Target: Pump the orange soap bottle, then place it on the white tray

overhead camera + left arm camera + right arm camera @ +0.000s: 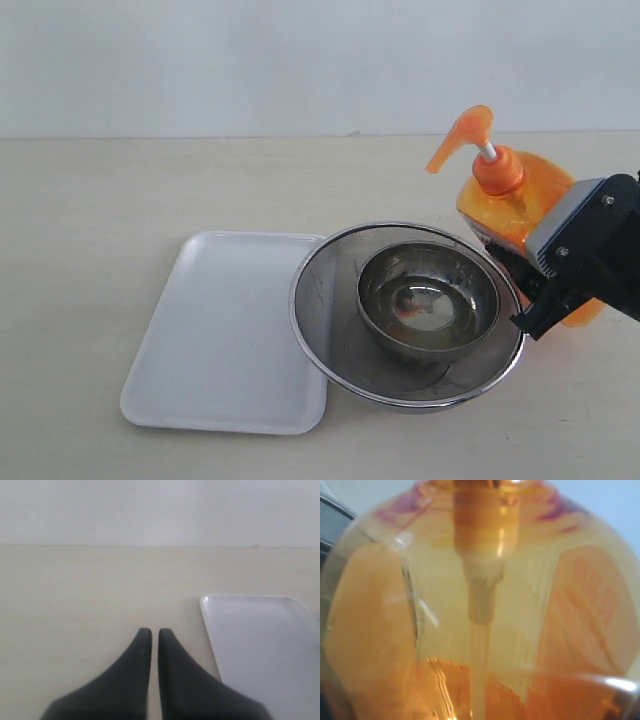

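The orange soap bottle (pixel 505 205) is held tilted at the right beside the strainer, its orange pump head (pixel 462 135) pointing left on a white stem. My right gripper (pixel 522 290) reaches in from the right and is closed around the bottle's lower body. In the right wrist view the translucent bottle (pixel 480 605) fills the picture and hides the fingers. The white tray (pixel 215 330) lies flat at the left, partly under the strainer's rim. My left gripper (pixel 155 631) is shut and holds nothing, hovering over the table beside a corner of the tray (pixel 265 640); it is outside the exterior view.
A round steel mesh strainer (pixel 320 340) sits between tray and bottle, overlapping the tray's right edge. Inside it rests a steel bowl (pixel 428 300) with a little liquid and an orange smear. Bare beige table surrounds them, with a white wall behind.
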You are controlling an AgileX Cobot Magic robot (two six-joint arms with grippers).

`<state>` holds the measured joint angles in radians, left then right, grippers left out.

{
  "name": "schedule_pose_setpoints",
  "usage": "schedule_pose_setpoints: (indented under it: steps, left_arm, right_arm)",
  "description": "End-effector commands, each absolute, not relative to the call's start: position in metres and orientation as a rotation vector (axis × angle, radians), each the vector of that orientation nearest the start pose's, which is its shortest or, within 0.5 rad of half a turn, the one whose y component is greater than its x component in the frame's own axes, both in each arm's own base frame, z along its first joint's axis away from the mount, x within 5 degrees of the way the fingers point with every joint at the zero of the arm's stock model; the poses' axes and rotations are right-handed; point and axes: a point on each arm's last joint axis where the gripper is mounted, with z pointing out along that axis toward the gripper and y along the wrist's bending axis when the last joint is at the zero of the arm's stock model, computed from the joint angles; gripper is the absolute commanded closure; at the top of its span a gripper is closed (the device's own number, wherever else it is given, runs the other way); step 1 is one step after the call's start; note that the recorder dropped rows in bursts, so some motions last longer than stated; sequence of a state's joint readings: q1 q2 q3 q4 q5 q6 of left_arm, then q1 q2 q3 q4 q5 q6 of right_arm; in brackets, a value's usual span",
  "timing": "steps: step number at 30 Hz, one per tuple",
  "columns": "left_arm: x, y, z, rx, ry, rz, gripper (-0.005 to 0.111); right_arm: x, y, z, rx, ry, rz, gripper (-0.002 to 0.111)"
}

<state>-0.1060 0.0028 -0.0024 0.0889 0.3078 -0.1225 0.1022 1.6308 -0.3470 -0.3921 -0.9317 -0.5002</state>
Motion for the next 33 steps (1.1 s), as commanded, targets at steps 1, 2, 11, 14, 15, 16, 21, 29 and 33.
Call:
schedule_pose_setpoints:
  steps: [1, 2, 11, 14, 15, 16, 21, 29, 33]
  left_arm:
    - [0.055, -0.004, 0.190, 0.043, 1.740, -0.085, 0.102]
    - [0.055, -0.005, 0.192, 0.028, 1.714, -0.110, 0.102]
    - [0.054, -0.011, 0.216, -0.389, 1.548, -0.633, 0.102]
    - [0.052, -0.013, 0.230, -0.346, 1.569, -0.624, 0.102]
    - [0.052, -0.013, 0.236, -0.343, 1.575, -0.624, 0.102]
    - [0.053, -0.014, 0.240, -0.345, 1.583, -0.629, 0.102]
    - [0.071, -0.023, 0.275, -0.255, 1.712, -0.640, 0.102]
    - [0.138, -0.062, 0.322, 0.134, 1.817, -0.856, 0.102]
    - [0.174, -0.080, 0.338, 0.307, 1.816, -0.999, 0.102]
  right_arm:
    - [0.248, 0.053, 0.162, -0.904, 1.522, -0.171, 0.107]
    - [0.248, 0.053, 0.162, -0.904, 1.522, -0.171, 0.107]
    - [0.248, 0.053, 0.162, -0.907, 1.520, -0.172, 0.107]
    - [0.248, 0.053, 0.163, -0.906, 1.517, -0.171, 0.107]
    - [0.248, 0.053, 0.163, -0.896, 1.522, -0.162, 0.107]
    - [0.248, 0.053, 0.162, -0.886, 1.535, -0.150, 0.107]
    - [0.248, 0.053, 0.163, -0.880, 1.531, -0.145, 0.107]
    - [0.247, 0.055, 0.163, -0.907, 1.514, -0.136, 0.107]
    - [0.247, 0.055, 0.163, -0.907, 1.514, -0.136, 0.107]
